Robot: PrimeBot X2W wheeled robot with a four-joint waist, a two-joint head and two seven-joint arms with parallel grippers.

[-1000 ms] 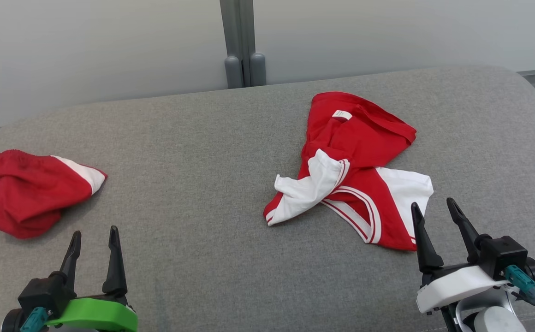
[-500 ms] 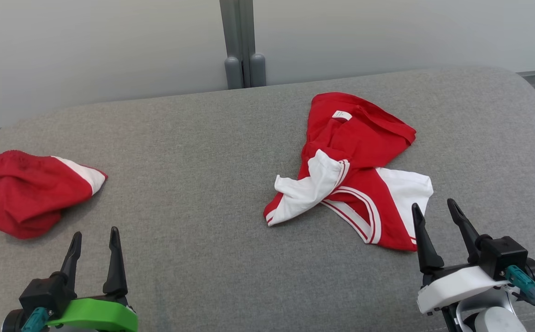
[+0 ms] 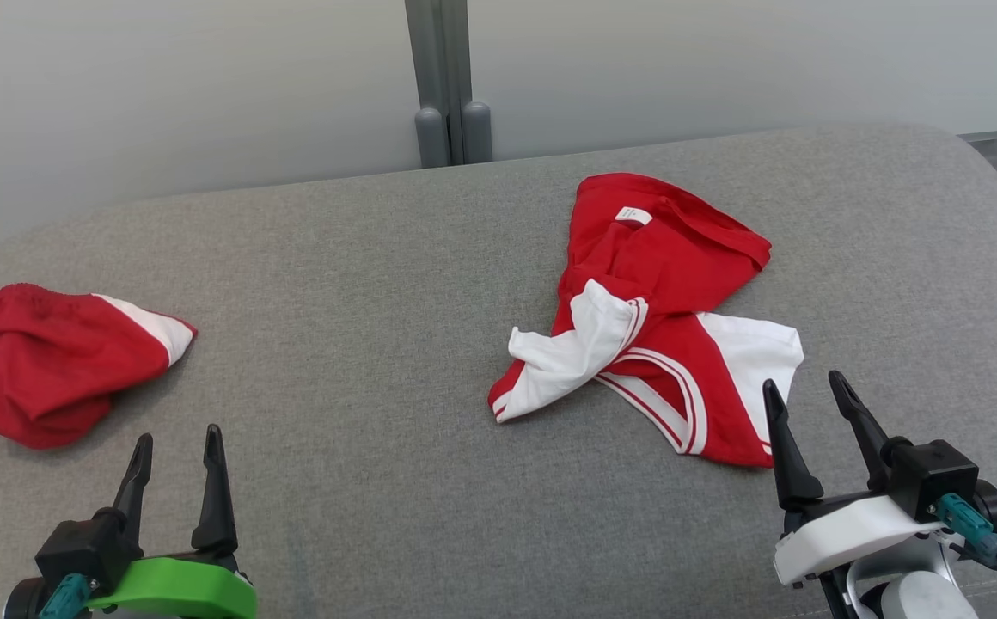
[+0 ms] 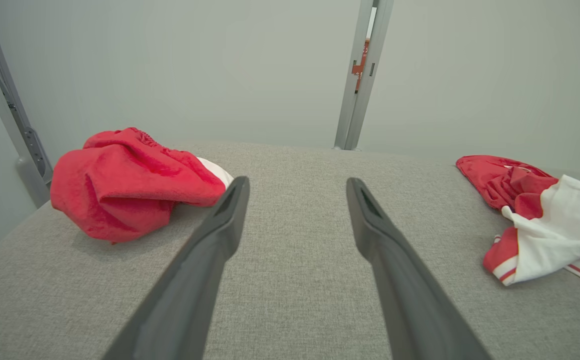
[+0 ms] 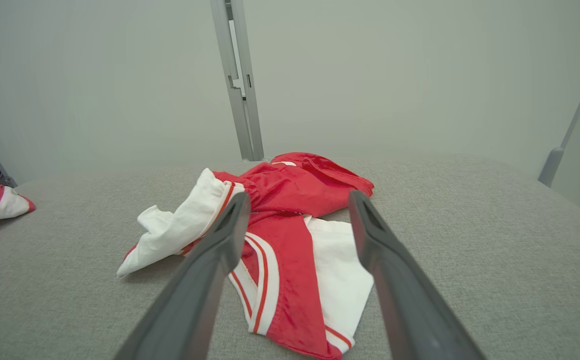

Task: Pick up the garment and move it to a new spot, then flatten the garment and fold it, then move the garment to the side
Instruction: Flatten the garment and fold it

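Observation:
A crumpled red and white garment [image 3: 653, 318] lies on the grey cushioned surface [image 3: 361, 344], right of centre, with a white label showing at its far end. My right gripper [image 3: 801, 381] is open just in front of its near right corner, above the cloth and holding nothing. In the right wrist view the garment [image 5: 315, 185] spreads between and beyond the open fingers [image 5: 210, 255]. My left gripper [image 3: 178, 434] is open at the lower left, far from the garment [image 4: 545, 220], with bare surface between its fingers [image 4: 210, 240].
A second red bundle with a white patch [image 3: 51, 361] [image 4: 125, 185] lies at the far left edge of the surface, also seen ahead-left of the left gripper. A grey post [image 3: 443, 86] and pale wall panels stand behind. The surface rounds off at the right edge.
The whole head view has shifted very slightly, so the camera moved. Both grippers and both pieces of cloth keep their places.

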